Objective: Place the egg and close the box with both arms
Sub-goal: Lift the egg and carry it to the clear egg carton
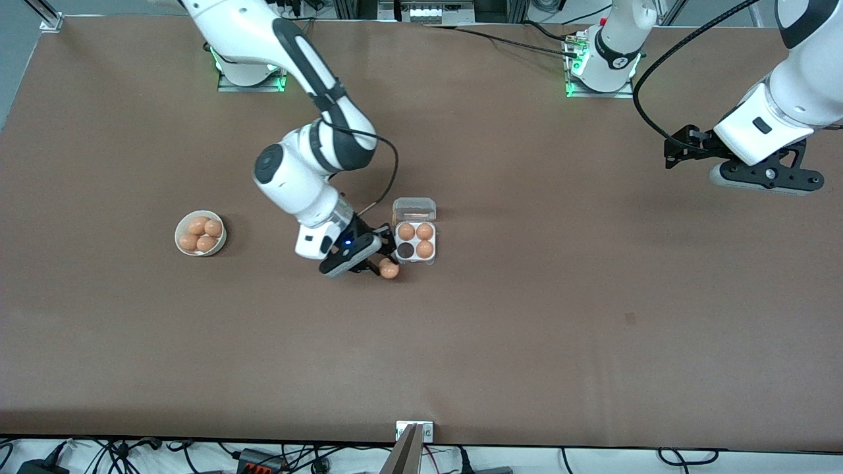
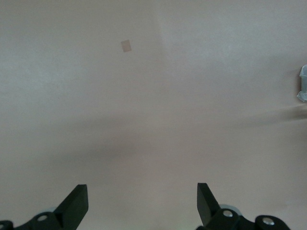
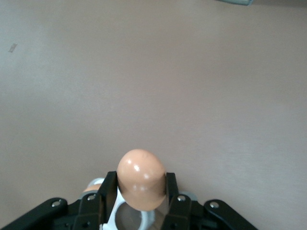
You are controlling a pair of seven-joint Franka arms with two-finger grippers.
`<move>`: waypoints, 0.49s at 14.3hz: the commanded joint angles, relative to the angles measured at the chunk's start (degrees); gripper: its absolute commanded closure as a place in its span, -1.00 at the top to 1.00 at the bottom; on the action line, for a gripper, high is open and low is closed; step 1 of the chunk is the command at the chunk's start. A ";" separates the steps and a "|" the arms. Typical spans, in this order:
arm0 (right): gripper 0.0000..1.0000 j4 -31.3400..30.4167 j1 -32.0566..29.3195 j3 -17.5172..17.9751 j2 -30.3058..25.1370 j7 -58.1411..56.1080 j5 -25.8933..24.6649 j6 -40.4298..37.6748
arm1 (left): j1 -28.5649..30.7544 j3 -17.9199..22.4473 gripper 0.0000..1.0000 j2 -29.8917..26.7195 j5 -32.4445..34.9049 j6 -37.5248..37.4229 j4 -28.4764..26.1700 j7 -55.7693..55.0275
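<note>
My right gripper (image 1: 385,266) is shut on a tan-orange egg (image 1: 389,269), which stands between the fingers in the right wrist view as the egg (image 3: 141,178). It hangs low at the corner of the box (image 1: 433,241) that faces the right arm's end and the front camera. The box's clear lid (image 1: 414,210) lies open. Three eggs sit in its cups, and one dark cup (image 1: 406,251) holds nothing. Part of the white tray (image 3: 127,218) shows under the held egg. My left gripper (image 1: 767,178) waits open, high over the left arm's end, with bare table between its fingers (image 2: 76,205).
A round white bowl (image 1: 200,233) with several eggs stands toward the right arm's end. A small tape mark (image 1: 630,318) lies on the brown table nearer the front camera. A metal bracket (image 1: 414,431) sits at the table's front edge.
</note>
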 commanded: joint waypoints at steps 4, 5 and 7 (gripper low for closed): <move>-1.00 0.07 3.59 -0.58 2.39 1.43 2.53 2.48 | 0.02 0.04 1.00 0.74 0.12 -1.40 1.55 0.26; -1.00 -0.11 3.95 -0.58 2.39 2.39 2.54 2.48 | -0.07 -0.04 1.00 0.74 0.21 -1.23 1.63 0.26; -1.00 -0.55 4.39 -0.58 2.39 2.93 2.54 2.39 | -0.16 -0.13 1.00 0.74 0.13 -1.22 1.63 0.08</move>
